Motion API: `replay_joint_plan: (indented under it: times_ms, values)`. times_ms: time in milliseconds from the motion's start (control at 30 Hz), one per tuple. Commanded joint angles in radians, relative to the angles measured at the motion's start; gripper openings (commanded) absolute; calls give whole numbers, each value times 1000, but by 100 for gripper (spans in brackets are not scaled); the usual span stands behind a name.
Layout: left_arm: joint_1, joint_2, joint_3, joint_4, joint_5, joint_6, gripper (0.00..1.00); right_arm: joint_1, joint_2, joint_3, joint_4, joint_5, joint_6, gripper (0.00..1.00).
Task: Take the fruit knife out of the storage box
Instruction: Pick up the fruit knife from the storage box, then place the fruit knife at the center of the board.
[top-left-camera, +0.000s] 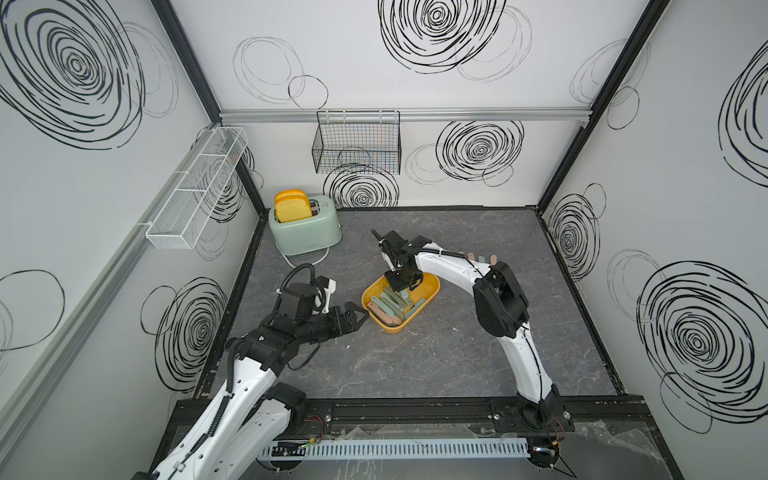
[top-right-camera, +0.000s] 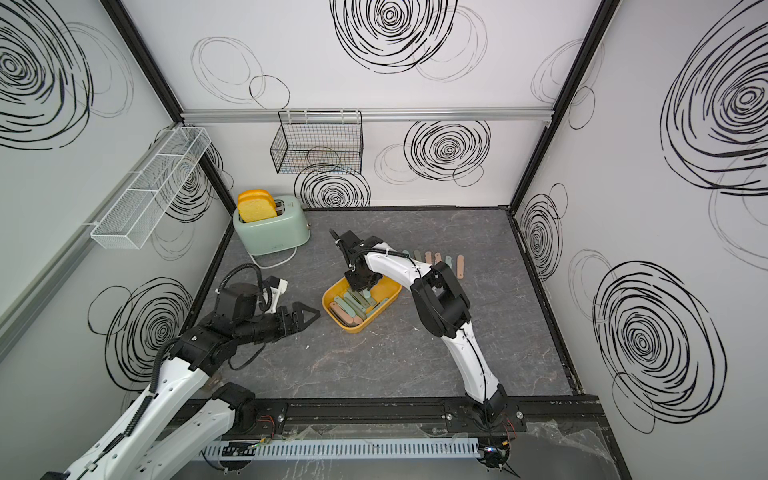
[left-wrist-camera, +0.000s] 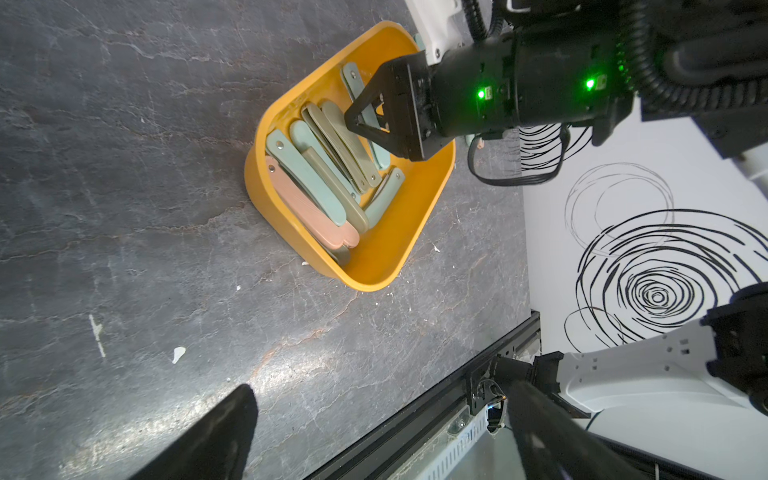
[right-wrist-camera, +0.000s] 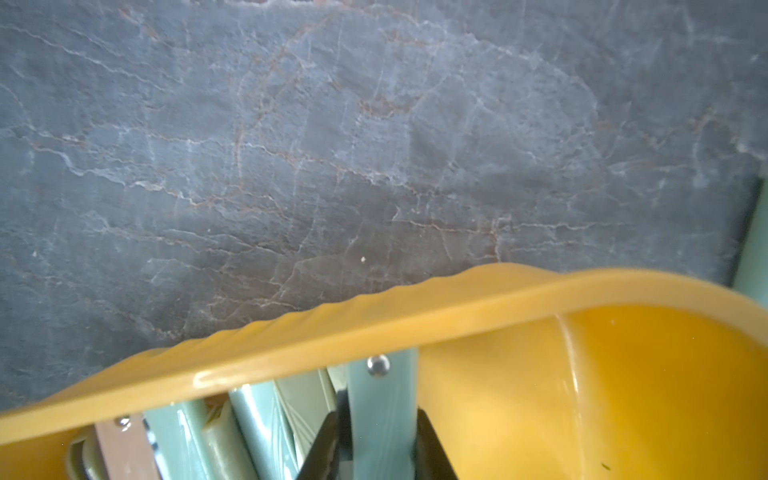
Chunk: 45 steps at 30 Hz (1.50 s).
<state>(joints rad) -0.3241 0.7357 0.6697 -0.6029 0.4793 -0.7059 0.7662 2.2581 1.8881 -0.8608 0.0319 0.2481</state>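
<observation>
The storage box (top-left-camera: 432, 286) (top-right-camera: 392, 291), a mustard-yellow tub, sits mid-table and holds several folded fruit knives (left-wrist-camera: 316, 183) with teal, olive and pink handles. My right gripper (top-left-camera: 399, 291) (top-right-camera: 359, 289) (left-wrist-camera: 363, 120) reaches down into the box. In the right wrist view its black jaws press on both sides of a light teal fruit knife (right-wrist-camera: 384, 399) just inside the box rim (right-wrist-camera: 374, 332). My left gripper (top-left-camera: 357, 318) (top-right-camera: 307, 318) (left-wrist-camera: 382, 388) hovers open and empty over the table, just left of the box.
Several more folded knives (top-left-camera: 478, 257) (top-right-camera: 436, 257) lie in a row behind the right arm. A mint toaster (top-left-camera: 305, 232) with bread slices stands at the back left, its white cord (top-left-camera: 307, 259) on the table. A black wire basket (top-left-camera: 357, 143) and a white mesh basket (top-left-camera: 195, 191) hang on the walls.
</observation>
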Motion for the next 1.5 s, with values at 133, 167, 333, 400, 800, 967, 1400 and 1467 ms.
replay_joint_plan:
  times_ms: [133, 167, 333, 400, 800, 967, 1400, 1467]
  values:
    - [12, 31, 32, 54, 12, 22, 98, -15, -54, 45, -59, 14, 0, 23]
    - [12, 41, 39, 62, 12, 22, 98, -20, -65, 43, -61, 13, 5, 23]
    - [9, 113, 72, 108, 17, 25, 98, -61, -147, -1, -54, -10, 28, 23]
    - [0, 145, 87, 135, 19, 23, 98, -83, -187, -36, -45, -18, 35, 23]
    - [-227, 386, 197, 310, -66, -23, 98, -281, -470, -434, 68, -36, 80, 24]
    - [-321, 478, 246, 352, -82, -29, 98, -384, -556, -603, 116, -43, 88, 24]
    - [-430, 619, 342, 376, -73, -11, 98, -565, -523, -747, 202, -1, 19, 24]
    - [-443, 628, 352, 376, -71, -9, 98, -576, -499, -748, 211, 16, 1, 24]
